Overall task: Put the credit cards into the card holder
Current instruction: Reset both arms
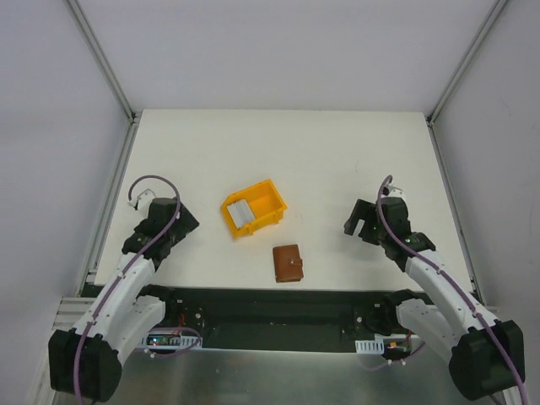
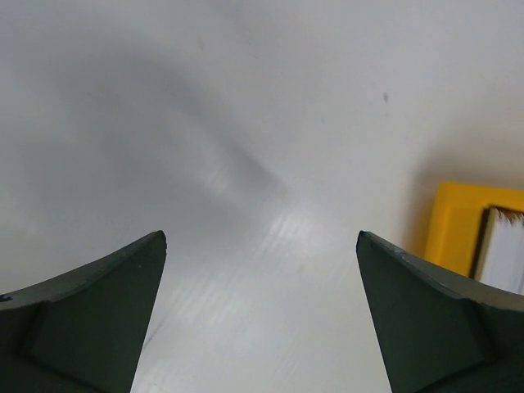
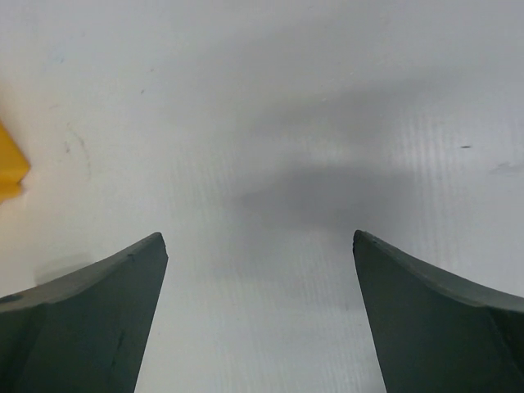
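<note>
The credit cards [image 1: 244, 213] lie as a light grey stack inside a yellow bin [image 1: 267, 200] near the table's middle. Their edge also shows in the left wrist view [image 2: 503, 258] at the right border. The card holder [image 1: 288, 263], a brown leather wallet with a snap tab, lies folded shut on the table just in front of the bin. My left gripper [image 1: 187, 221] is open and empty, left of the bin. My right gripper [image 1: 353, 224] is open and empty, to the right of the wallet and the bin. Both wrist views show bare table between the fingertips.
The yellow bin's corner shows in the left wrist view [image 2: 458, 225] and at the left border of the right wrist view [image 3: 10, 168]. Metal frame rails [image 1: 114, 186] run along both sides of the white table. A dark base plate [image 1: 270, 312] lies along the near edge.
</note>
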`<state>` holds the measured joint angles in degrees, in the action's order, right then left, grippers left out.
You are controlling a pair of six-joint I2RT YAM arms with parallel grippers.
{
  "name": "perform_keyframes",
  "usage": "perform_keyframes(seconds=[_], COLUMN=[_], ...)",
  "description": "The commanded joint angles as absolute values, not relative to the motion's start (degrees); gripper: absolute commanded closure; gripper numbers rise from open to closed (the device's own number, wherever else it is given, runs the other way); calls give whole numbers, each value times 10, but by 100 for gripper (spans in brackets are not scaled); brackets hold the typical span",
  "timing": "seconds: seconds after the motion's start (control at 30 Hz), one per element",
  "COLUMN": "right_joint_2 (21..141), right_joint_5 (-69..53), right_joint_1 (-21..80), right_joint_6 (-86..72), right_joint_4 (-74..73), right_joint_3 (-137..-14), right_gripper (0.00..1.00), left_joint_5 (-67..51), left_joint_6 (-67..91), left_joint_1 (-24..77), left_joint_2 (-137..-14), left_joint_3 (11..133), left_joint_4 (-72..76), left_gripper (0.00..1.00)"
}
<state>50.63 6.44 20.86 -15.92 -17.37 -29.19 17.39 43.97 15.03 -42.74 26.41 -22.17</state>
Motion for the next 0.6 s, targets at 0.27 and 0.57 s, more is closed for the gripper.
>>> perform_keyframes(seconds=[0.27,0.57], right_joint_2=[555,598], right_joint_5=[218,293], right_joint_1=[60,57], right_joint_6=[-12,54], right_joint_4=[-81,303], right_joint_3=[-310,-150], right_gripper=[4,4], left_joint_5=[220,235], left_joint_6=[409,378], left_joint_1=[81,82], left_joint_2=[-530,-480], left_joint_3=[370,338], left_joint_4=[-257,-214], left_gripper=[1,1])
